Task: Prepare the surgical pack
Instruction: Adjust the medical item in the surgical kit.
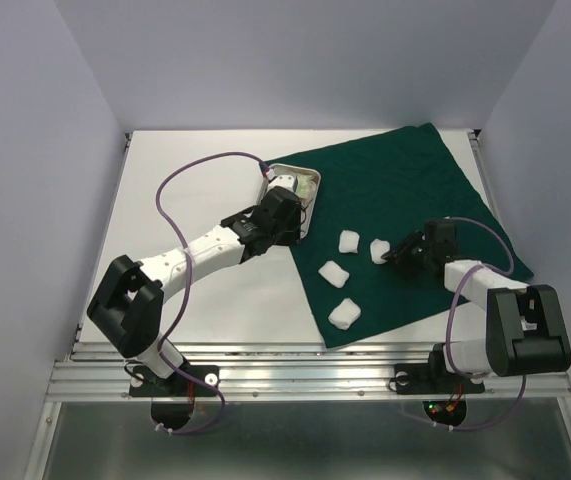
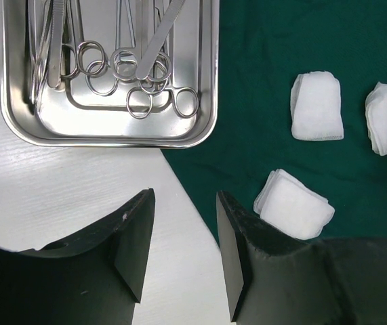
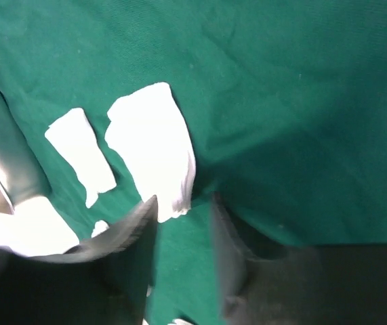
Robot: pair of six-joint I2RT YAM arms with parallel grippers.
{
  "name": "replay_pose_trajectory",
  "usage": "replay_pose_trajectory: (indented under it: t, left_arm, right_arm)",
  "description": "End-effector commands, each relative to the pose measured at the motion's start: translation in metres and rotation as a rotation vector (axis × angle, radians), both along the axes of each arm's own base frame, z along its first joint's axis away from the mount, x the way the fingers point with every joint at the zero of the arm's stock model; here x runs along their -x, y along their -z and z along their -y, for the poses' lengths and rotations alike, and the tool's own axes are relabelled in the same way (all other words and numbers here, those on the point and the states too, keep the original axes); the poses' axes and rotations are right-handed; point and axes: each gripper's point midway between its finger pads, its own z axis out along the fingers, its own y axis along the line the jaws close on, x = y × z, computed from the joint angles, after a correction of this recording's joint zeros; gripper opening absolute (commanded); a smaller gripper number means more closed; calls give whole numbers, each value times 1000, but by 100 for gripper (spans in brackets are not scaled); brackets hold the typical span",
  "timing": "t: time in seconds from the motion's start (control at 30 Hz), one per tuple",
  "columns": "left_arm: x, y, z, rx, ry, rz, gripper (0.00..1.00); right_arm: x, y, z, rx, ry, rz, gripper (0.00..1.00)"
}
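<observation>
We see the left gripper [image 2: 185,203] open and holding nothing, hanging over the edge of the green drape [image 1: 415,190] just near the steel tray [image 2: 112,140] with the forceps [image 2: 139,101] inside. Four gauze pads [image 1: 334,272] lie on the drape, and the right gripper [image 3: 183,203] has its jaws a bit apart right at one pad, not pinching it

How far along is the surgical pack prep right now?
Done: drape spread, instruments in the tray, four gauze pads laid on the drape. In hand: right gripper open by one pad; left gripper open near the tray. Left: probably arranging everything and folding the drape over.
</observation>
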Motion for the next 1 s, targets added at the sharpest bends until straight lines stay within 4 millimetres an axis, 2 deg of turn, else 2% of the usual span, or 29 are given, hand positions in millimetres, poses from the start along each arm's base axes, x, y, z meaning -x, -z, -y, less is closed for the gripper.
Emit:
replay_pose_trajectory:
  t: [0.0, 0.1, 0.2, 0.4, 0.57, 0.8, 0.93, 0.97]
  left_arm:
    - [-3, -9, 1, 8, 2, 22, 53]
    - [-3, -9, 0, 7, 1, 23, 53]
    - [-2, -8, -1, 3, -3, 23, 53]
    - [-2, -8, -2, -1, -5, 22, 53]
    - [-2, -7, -4, -6, -9, 23, 53]
    - [-2, -7, -4, -3, -13, 22, 53]
    - [-2, -7, -4, -3, -13, 24, 53]
    - [-2, -7, -4, -3, -12, 24, 53]
  right_arm:
    - [-13, -15, 2, 24, 24, 71, 49]
    - [-16, -16, 15, 101, 38, 58, 50]
    - [-21, -20, 17, 131, 19, 71, 49]
    - [-33, -13, 5, 126, -88, 52, 48]
    - [-34, -3, 2, 116, -116, 20, 47]
    - [-33, 3, -1, 110, -136, 6, 46]
    - [-33, 3, -2, 107, -142, 8, 38]
    - [-32, 3, -1, 108, -141, 7, 33]
